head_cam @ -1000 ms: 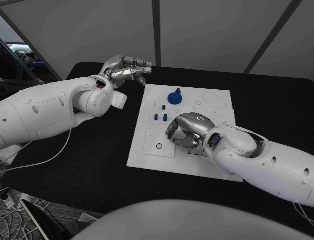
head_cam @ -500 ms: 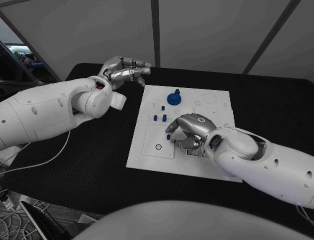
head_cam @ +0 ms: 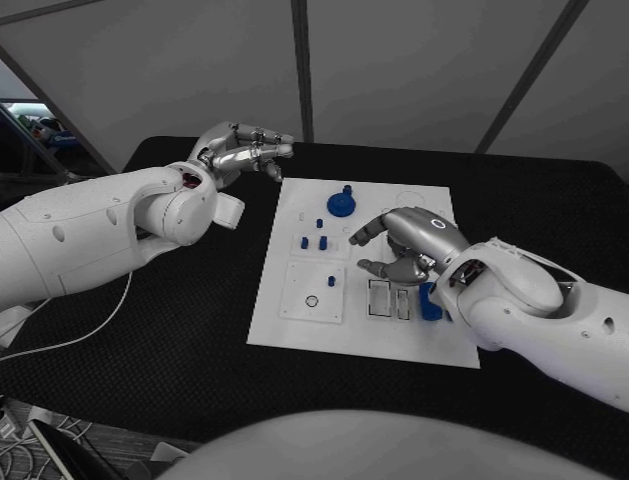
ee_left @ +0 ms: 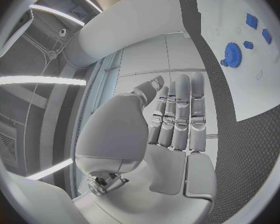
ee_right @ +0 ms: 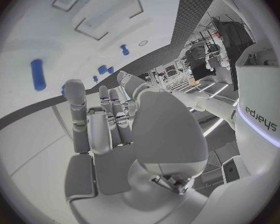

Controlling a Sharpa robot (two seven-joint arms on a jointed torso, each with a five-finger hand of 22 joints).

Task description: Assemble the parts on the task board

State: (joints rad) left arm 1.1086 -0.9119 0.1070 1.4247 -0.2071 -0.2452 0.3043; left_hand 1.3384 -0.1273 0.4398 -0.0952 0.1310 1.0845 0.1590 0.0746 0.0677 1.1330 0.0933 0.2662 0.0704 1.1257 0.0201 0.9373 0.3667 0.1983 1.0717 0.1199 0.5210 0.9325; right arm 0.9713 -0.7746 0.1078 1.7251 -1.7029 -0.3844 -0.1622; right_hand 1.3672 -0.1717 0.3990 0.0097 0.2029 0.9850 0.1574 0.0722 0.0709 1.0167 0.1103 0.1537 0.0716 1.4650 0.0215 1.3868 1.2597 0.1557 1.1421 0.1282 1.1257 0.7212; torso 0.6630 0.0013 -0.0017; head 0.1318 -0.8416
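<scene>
**Two empty hands by the white board**

The task board (head_cam: pixel 303 318) lies flat in the middle of the black table (head_cam: pixel 141 330), with its long side running away from the robot. A blue gear (head_cam: pixel 342 204) sits near the far end. Small blue pegs (head_cam: pixel 313 242) stand close together near the middle, on the board's left side. A long blue part (head_cam: pixel 430 300) lies next to two slots — its long side runs the same way as the board's.

The right hand (head_cam: pixel 401 248) is over the board, fingers bent a little and apart, holding nothing. The left hand (head_cam: pixel 242 150) is off the board's far left corner — fingers nearly straight, side by side, holding nothing.
</scene>
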